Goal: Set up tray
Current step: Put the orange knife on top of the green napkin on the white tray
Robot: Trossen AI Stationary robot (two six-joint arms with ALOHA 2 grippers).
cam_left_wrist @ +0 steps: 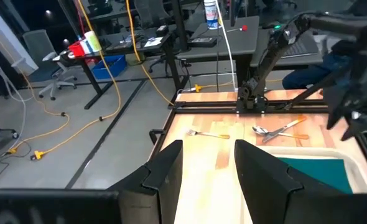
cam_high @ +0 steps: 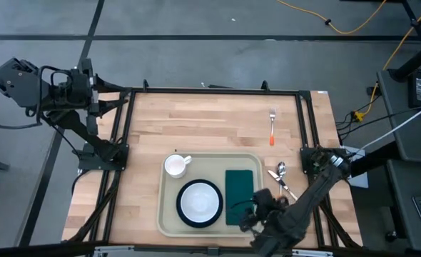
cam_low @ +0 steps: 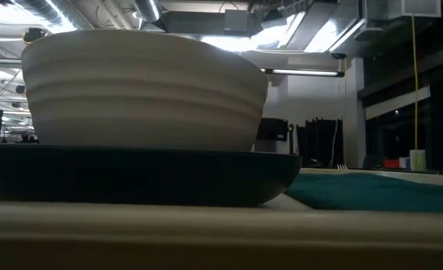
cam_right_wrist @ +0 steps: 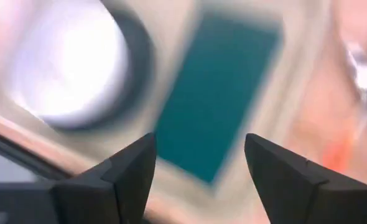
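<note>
The tray [cam_high: 169, 225] sits at the near middle of the tabletop [cam_high: 196, 121], already carrying a dark plate [cam_high: 199, 203] with a white bowl [cam_high: 198, 200] on it, a white cup [cam_high: 175, 165] at its far left corner, and a dark green napkin [cam_high: 238, 187] laid flat along its right side. Cutlery is not yet on it: a spoon [cam_high: 281, 170] and what looks like a knife lie on the wood just beside the tray's right rim, and an orange-handled fork [cam_high: 272, 127] lies well apart, toward the far right. So the step in hand appears to be bringing the cutlery over.

The right hand [cam_high: 257, 214] hovers above the near right part of the tray, over the napkin's near end, its fingers [cam_right_wrist: 130, 168] spread wide with nothing between them. The left hand [cam_left_wrist: 208, 177] waits off the tabletop's far left corner, fingers apart and empty.

The next move likely calls for the right hand to swing out past the rim to the spoon, drop low and close on its thin handle, which lies flat against the wood and gives little to grip.

The tray is a large cream rectangle with rounded corners and a low raised rim; from tabletop height the rim shows as a pale band below the plate.
</note>
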